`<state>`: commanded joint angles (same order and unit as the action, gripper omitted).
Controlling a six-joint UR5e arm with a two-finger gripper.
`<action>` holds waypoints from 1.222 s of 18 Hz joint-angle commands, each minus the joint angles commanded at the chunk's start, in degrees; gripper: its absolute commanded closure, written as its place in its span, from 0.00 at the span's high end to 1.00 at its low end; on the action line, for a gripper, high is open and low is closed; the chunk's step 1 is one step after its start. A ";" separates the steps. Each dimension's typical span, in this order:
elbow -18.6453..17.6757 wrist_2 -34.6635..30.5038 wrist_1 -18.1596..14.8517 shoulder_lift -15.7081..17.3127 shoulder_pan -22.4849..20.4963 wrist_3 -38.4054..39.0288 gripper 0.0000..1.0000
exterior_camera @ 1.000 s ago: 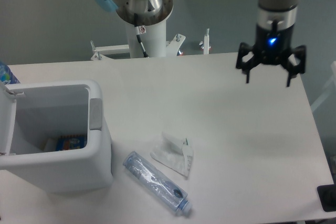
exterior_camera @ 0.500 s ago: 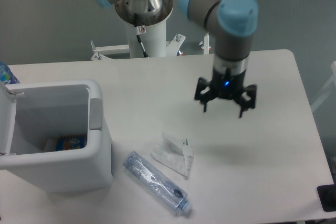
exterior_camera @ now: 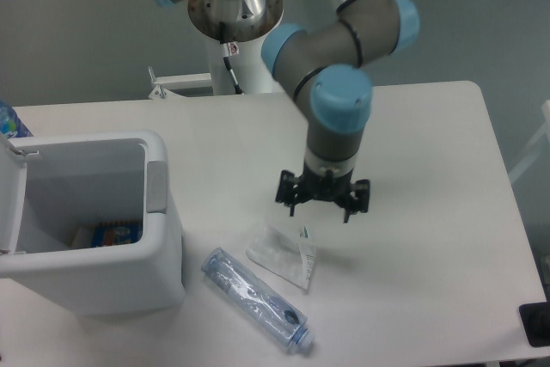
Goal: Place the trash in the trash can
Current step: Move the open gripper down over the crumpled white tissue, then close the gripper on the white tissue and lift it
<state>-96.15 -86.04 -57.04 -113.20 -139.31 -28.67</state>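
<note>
On the bench (exterior_camera: 430, 238), a crumpled white wrapper (exterior_camera: 284, 252) and clear squashed bottle (exterior_camera: 256, 299) lie under the spread-open tool (exterior_camera: 322, 199).

The bottle (exterior_camera: 256, 300) lies right of the trash can (exterior_camera: 94, 283), the wrapper (exterior_camera: 284, 253) just behind it.

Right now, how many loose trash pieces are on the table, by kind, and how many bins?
Crumpled white wrapper: 1
Crushed clear plastic bottle: 1
White boxy plastic bin, lid open: 1
Total: 3. Some items already lie inside the bin, too unclear to count.
</note>
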 joint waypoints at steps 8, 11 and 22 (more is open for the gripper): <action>0.17 -0.62 0.26 -3.25 1.50 8.53 1.00; 0.36 -1.58 0.53 -4.40 1.59 10.91 1.00; 0.26 -11.05 0.18 -5.72 3.78 13.99 0.74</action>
<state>-95.89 -97.10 -56.86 -118.91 -135.53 -14.68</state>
